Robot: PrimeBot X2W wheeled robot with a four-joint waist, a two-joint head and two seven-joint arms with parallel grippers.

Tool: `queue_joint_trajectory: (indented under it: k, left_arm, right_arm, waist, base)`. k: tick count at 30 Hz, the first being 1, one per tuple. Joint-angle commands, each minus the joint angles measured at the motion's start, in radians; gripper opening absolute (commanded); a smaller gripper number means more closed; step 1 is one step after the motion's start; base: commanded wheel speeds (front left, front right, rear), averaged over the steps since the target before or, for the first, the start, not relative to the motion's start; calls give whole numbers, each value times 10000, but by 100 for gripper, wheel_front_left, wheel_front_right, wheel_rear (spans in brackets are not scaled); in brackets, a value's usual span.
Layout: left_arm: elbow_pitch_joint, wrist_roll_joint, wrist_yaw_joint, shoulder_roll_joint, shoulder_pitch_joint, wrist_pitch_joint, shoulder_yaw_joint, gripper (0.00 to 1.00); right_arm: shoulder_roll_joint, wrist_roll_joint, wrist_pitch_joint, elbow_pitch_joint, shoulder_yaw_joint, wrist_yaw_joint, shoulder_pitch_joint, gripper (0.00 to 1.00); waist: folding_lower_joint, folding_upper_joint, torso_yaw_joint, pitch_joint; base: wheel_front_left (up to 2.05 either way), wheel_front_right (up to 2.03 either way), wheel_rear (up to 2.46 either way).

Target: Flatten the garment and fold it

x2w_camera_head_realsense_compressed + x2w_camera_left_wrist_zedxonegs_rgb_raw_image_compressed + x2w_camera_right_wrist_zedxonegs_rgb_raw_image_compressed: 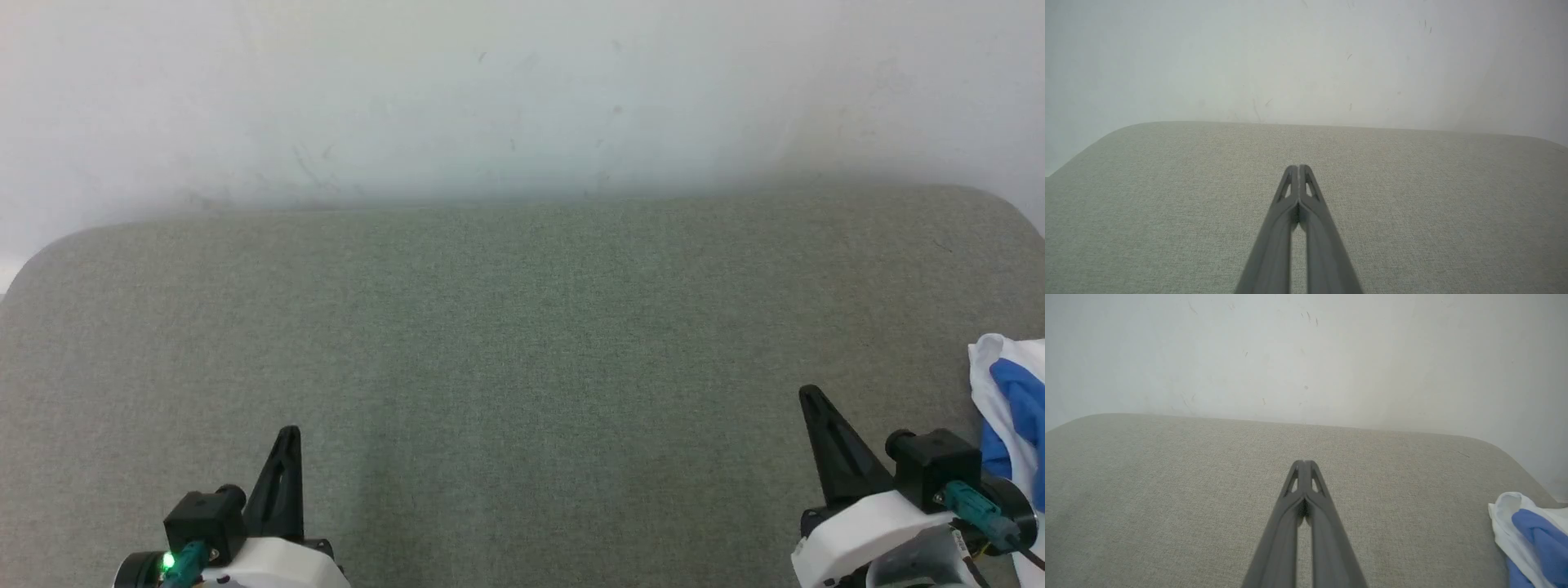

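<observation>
- A grey-green, fabric-covered surface with rounded far corners spreads before the robot. A pale, scuffed wall rises behind its far edge.
- The garment lies bunched at the surface's right edge, toward the near side. It shows as white cloth with a royal-blue fold on top (part of it runs past the edge of the head view, so its full shape cannot be told).
- The left gripper hangs over the near left part of the surface. Its two dark fingers are pressed together at the tips and hold nothing.
- The right gripper hangs over the near right part of the surface. Its fingers are likewise closed on each other and hold nothing, with the tips pointing toward the surface's far edge.
- The right gripper's fingertips stand apart from the garment, which lies just to their right on the surface.
</observation>
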Motion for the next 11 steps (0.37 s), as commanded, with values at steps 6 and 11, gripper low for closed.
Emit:
queue_joint_trajectory:
  k: [6, 11]
  left_arm:
    - [-121, 296, -64, -124, -256, 166, 82, 0]
    - [-167, 415, -78, -181, -298, 268, 103, 0]
  right_arm:
    - [16, -159, 1, 68, -33, -5, -225, 0]
    - [18, -205, 1, 93, -44, -5, -267, 0]
  waist:
    - [0, 0, -20, -3]
    - [0, 0, -36, -6]
  base:
    - [0, 0, 0]
    - [0, 0, 0]
